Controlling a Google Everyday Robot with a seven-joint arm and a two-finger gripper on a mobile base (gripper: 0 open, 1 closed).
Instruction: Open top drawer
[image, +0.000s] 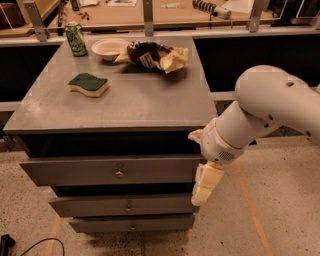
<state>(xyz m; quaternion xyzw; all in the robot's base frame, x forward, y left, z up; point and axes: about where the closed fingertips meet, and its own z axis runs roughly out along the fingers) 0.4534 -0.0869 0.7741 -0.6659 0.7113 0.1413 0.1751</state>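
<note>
The top drawer (100, 171) is the widest grey front of three, with a small round knob (119, 173) at its centre. It stands pulled out a little, with a dark gap above it under the cabinet top. My gripper (206, 184) hangs down from the white arm (260, 115) at the right end of that drawer front, level with it and right beside its edge. It holds nothing that I can see.
On the grey cabinet top (150, 100) lie a green and yellow sponge (89, 84), a green can (76, 39), a white bowl (110, 48) and a crumpled chip bag (155, 55). Two slimmer drawers (125, 205) sit below. A black cable (30, 245) lies on the floor at left.
</note>
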